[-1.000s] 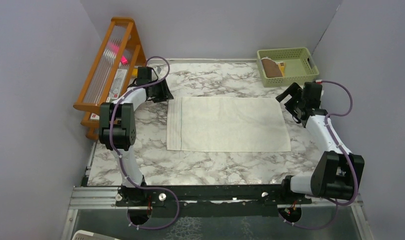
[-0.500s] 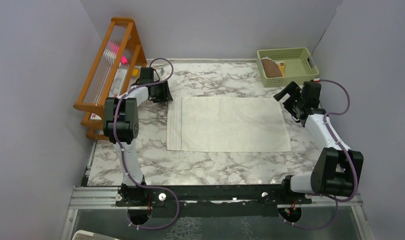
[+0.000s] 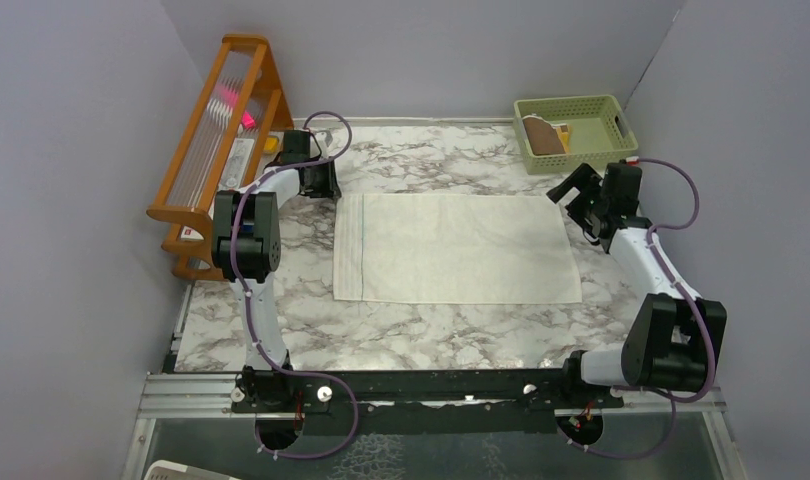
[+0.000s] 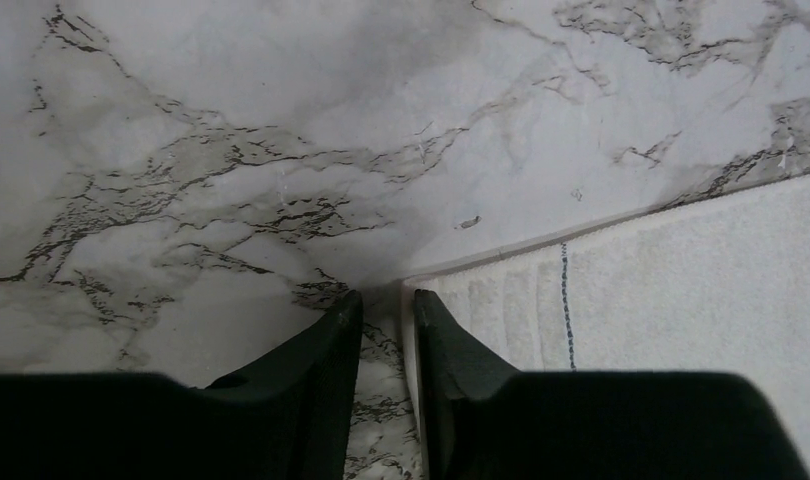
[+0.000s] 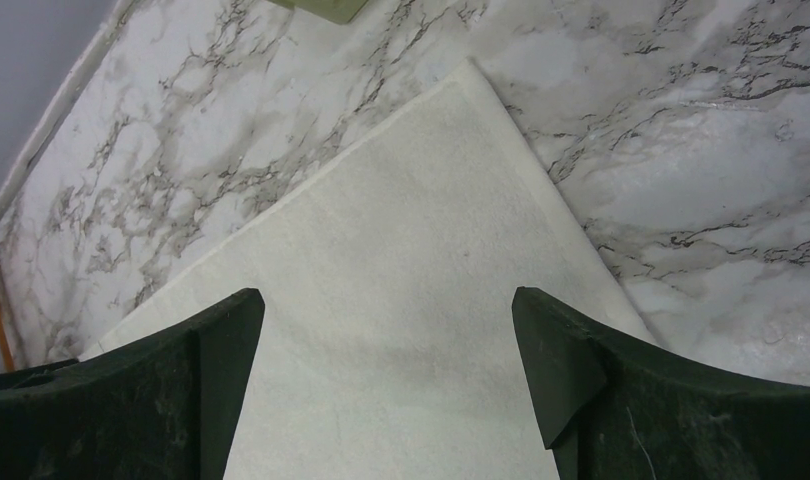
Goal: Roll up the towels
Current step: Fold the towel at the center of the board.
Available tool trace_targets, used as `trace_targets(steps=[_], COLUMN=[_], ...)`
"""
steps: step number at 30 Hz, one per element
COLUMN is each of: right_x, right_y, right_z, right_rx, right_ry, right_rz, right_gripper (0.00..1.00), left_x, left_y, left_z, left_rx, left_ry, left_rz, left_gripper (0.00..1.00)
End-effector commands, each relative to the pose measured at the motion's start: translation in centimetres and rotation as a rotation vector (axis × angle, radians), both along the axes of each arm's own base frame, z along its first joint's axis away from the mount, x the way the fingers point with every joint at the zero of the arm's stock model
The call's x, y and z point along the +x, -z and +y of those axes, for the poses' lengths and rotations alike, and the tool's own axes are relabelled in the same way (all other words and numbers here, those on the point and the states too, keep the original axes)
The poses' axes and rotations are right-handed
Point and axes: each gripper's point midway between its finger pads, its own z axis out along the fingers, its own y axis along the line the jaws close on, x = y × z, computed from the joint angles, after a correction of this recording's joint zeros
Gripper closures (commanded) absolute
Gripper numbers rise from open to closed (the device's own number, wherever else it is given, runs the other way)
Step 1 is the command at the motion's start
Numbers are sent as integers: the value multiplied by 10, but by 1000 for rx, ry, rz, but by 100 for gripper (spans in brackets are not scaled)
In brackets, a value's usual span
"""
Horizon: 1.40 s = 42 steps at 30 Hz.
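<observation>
The cream towel [image 3: 456, 248] lies flat and unrolled on the marble table. The brown towel [image 3: 543, 135] sits in the green basket at the back right. My left gripper [image 3: 324, 183] is down at the cream towel's far left corner. In the left wrist view the left gripper [image 4: 386, 298] is open by a narrow gap, one finger [image 4: 451, 350] over the towel [image 4: 681, 270] and the other on bare marble, the towel's edge between them. My right gripper [image 3: 579, 200] hovers wide open over the far right corner; the right wrist view shows the cream towel [image 5: 401, 260] between its fingers [image 5: 386, 295].
A wooden rack [image 3: 221, 130] with small items stands along the left wall, close to the left of the left gripper. The green basket [image 3: 581, 112] is at the back right, just beyond the right gripper. Grey walls enclose the table on three sides.
The left arm's elbow has swung toward the back, its gripper has settled at the towel's far left corner and its jaws have narrowed. The right arm has hardly moved.
</observation>
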Motion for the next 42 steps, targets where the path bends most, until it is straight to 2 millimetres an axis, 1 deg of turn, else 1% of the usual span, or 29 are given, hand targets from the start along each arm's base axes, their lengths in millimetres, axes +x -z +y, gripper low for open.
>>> trace_targets(steps=[1,6,9,12,13,15,17,19,20,24,26,30,31,32,34,36,38,40,42], right_x=[9,20,29,37,39,47,56,65,68,76,76,76,76,77,78,79,79,78,76], right_y=[-3,0,8,17,20,30,35,38,40,35,35,37,39,40,44,48,54,59,66], right_z=[-3,-11,-14,-19,-22,-29,-34,-34,-33,-31,-32,-39,-42,-45,-50,-53,-53,-52,-54], right_rx=[-6,-23,-27,-66,-82,-113,-138,-141,-136,-127,-134,-175,-190,-209,-240,-262,-274,-291,-321], right_ry=[19,51,54,32,38,46,45,35,28,20,21,31,34,38,38,27,11,-15,-48], right_rz=[-16,10,60,83,90,98,112,120,116,81,76,85,86,88,97,117,136,148,167], right_gripper=[3,2,2,2,2,2,1,1,1,1,1,1,1,1,1,0,0,0,3], left_x=[-19,-16,-14,-11,-10,-9,-8,-9,-10,-10,-11,-13,-14,-14,-13,-11,-8,-6,-5], left_y=[38,37,33,28,27,25,23,23,23,25,29,32,32,31,26,17,4,-11,-24], left_z=[9,3,-3,-8,-9,-10,-11,-12,-13,-16,-17,-18,-18,-18,-17,-13,-4,9,22], left_rx=[91,66,30,10,8,3,-5,-10,-14,-30,-34,-38,-42,-45,-45,-30,-2,30,56], left_ry=[14,28,42,53,56,62,70,71,73,78,79,77,76,76,71,58,34,4,-22], left_rz=[93,92,85,70,66,61,58,59,59,66,74,85,87,88,82,67,41,14,-14], left_gripper=[75,82,86,86,84,75,68,61,60,60,65,85,91,100,100,100,100,100,100])
